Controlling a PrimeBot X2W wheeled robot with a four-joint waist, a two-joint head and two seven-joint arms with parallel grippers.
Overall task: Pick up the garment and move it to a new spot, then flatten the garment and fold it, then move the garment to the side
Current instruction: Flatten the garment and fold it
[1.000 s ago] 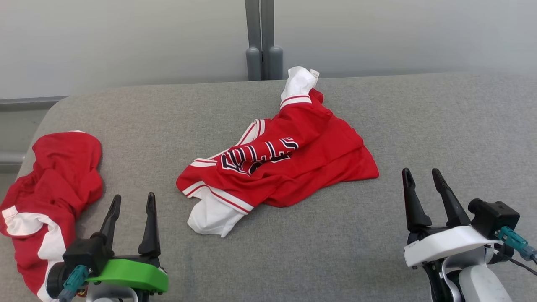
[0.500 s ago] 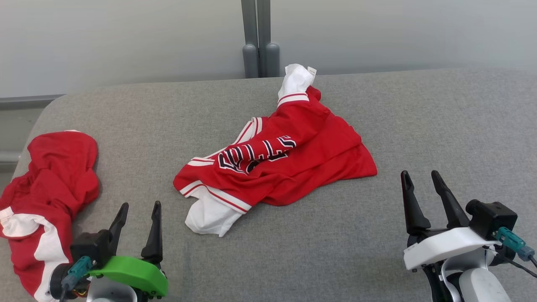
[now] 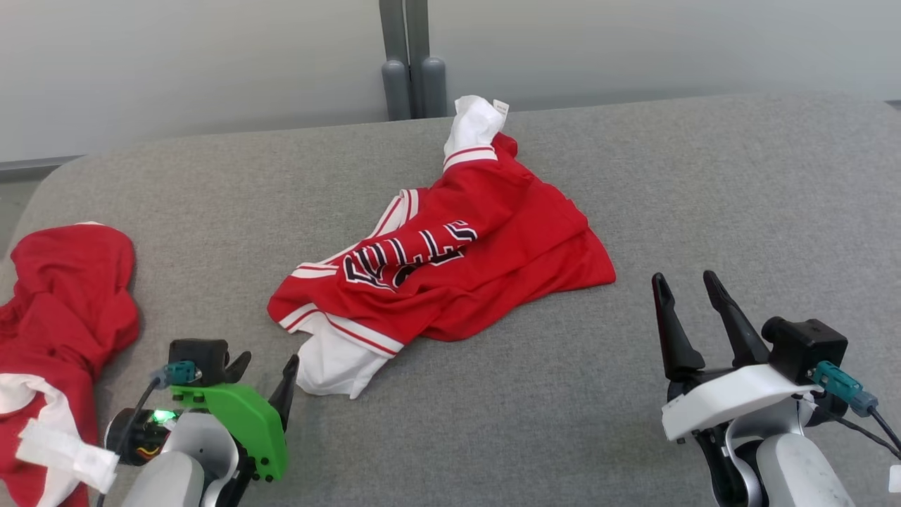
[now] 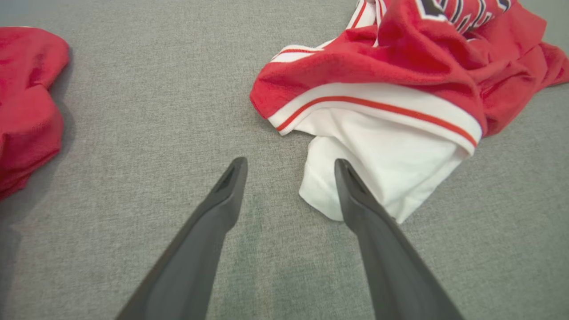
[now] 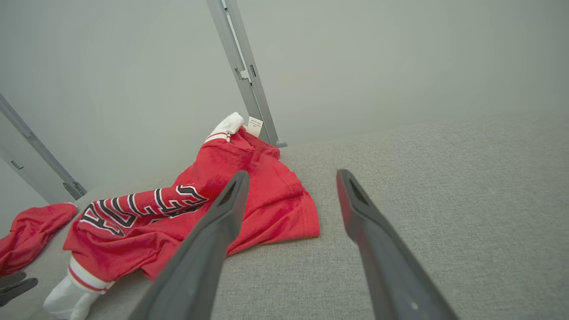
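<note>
Red shirt [image 3: 450, 267] lies crumpled on the grey pad [image 3: 633, 176] | likely soft, light, floppy | pinch its white sleeve [image 4: 382, 169], just beside your left gripper [image 4: 290, 163] | your right gripper [image 3: 683, 277] sits well apart | both spread wide, holding nothing

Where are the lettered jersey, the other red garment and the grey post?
lettered jersey [image 3: 507, 232]: head view, red body.
other red garment [image 3: 63, 289]: head view, crumpled middle.
grey post [image 3: 394, 42]: head view, upper shaft.
</note>
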